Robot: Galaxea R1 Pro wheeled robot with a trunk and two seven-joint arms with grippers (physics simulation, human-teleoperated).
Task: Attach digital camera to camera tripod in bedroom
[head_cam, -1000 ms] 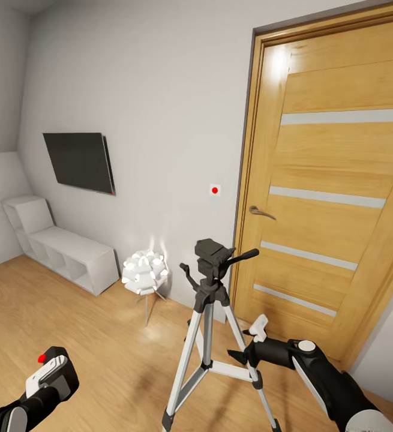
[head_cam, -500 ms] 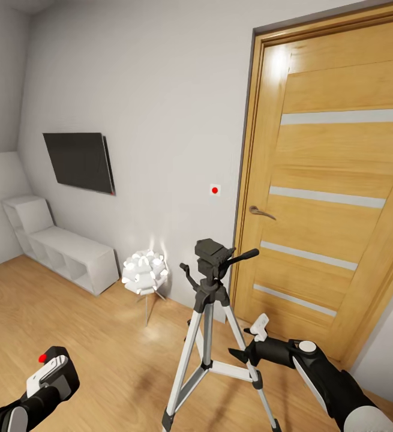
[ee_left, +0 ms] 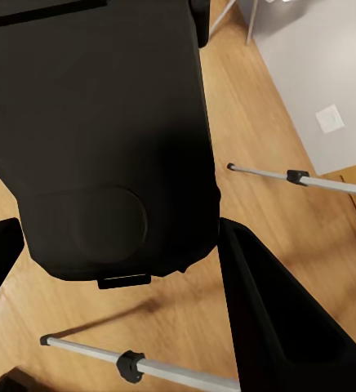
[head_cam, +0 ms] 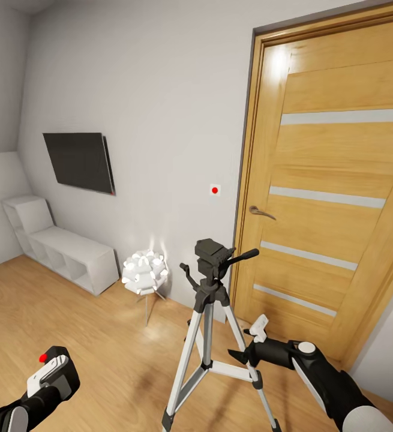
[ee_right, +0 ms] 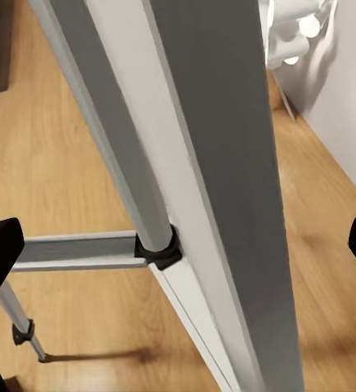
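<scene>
The camera tripod (head_cam: 210, 288) stands on the wood floor in front of the door, and its black head (head_cam: 211, 251) with the pan handle is bare. The digital camera (ee_left: 104, 139), a matte-black box with a rounded bump, sits between the fingers of my left gripper (ee_left: 121, 261). In the head view that left gripper (head_cam: 49, 371) is low at the left, well apart from the tripod. My right gripper (head_cam: 251, 349) is open beside a tripod leg. The right wrist view has the silver leg (ee_right: 219, 163) running between the spread fingers.
A wooden door (head_cam: 334, 198) with a lever handle (head_cam: 260, 211) is close behind the tripod. A white ball-shaped floor lamp (head_cam: 143, 273) stands left of it by the wall. Farther left are white cube shelves (head_cam: 64, 252) and a wall screen (head_cam: 79, 161).
</scene>
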